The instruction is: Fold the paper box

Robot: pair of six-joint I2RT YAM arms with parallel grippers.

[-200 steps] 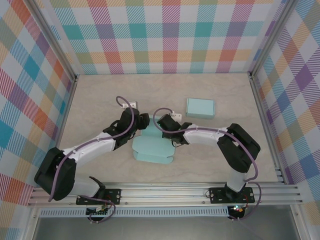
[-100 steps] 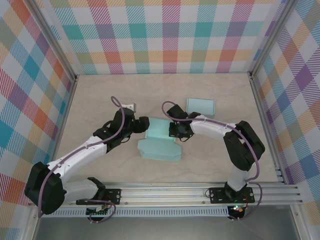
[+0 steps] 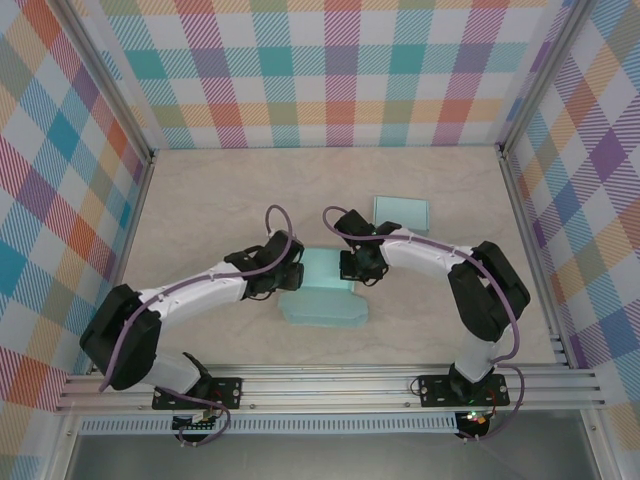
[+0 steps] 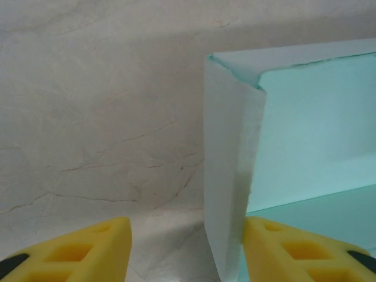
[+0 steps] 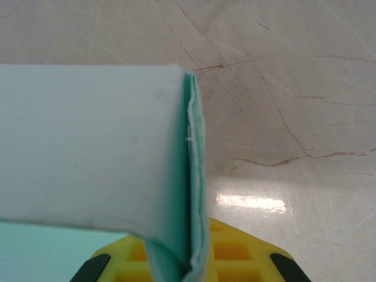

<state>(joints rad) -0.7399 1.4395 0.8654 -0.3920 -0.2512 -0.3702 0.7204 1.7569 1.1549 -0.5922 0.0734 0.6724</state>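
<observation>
Right wrist view: the right pincer [image 5: 188,261] is clamped on a doubled side wall of the paper box [image 5: 88,158], which rises straight ahead of it. The left pincer [image 4: 185,252] stands open astride the opposite wall, with that wall close against one finger. If the left jaws shut off-centre, the wall may crease crooked. A tug from either arm could tear the thin card or drag the box across the table [image 3: 200,200]. Count: two pincers, one half-folded box, and one closed teal box [image 3: 400,215] just beyond the right pincer.

Tabletop [image 5: 252,202] glare; paper box [image 5: 88,147] perhaps blurred
</observation>
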